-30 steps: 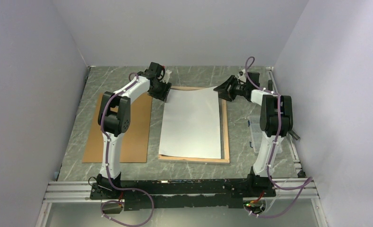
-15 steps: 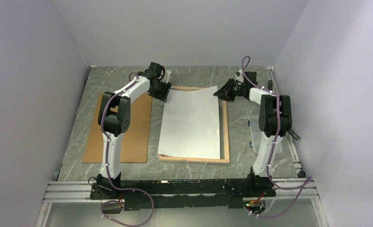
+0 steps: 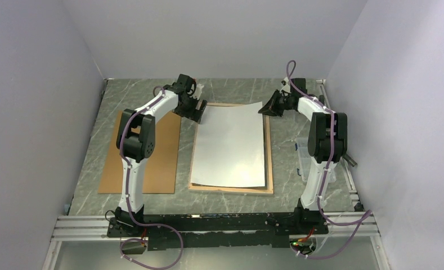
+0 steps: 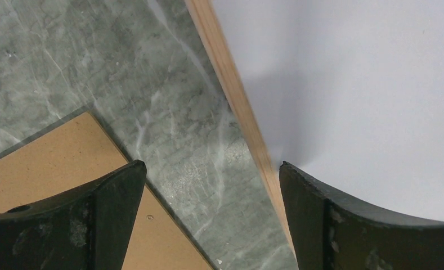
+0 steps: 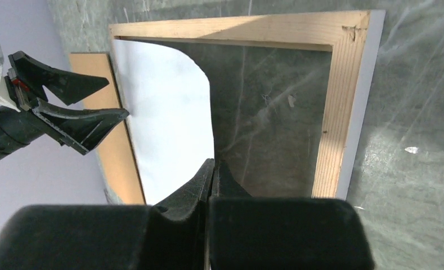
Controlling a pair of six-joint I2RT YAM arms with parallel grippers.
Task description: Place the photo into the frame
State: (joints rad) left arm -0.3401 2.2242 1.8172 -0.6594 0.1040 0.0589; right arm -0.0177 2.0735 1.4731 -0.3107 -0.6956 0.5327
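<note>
Soft, even overhead light; faint shadow across the photo [image 4: 349, 84]; blurred dark foreground in wrist views

**A:** What sort of place are we looking at here?

**B:** It's looking like a robotics lab, a boxed-in test cell. Plain pale panels [image 3: 34, 112] are closing in the bench on the left, back and right of the top view.

**A:** What's pointing to a lab and not a home?

**B:** The left arm [image 3: 140, 129] and the right arm [image 3: 326, 135] are standing bolted to an aluminium rail [image 3: 79, 228] along the bottom edge, and purple cables [image 3: 130, 183] are trailing down them. The marble-patterned tabletop [image 3: 231, 90] is carrying only staged props: the frame [image 3: 269, 157], the photo [image 3: 231, 146] and a brown board [image 3: 162, 163] at centre left.
</note>
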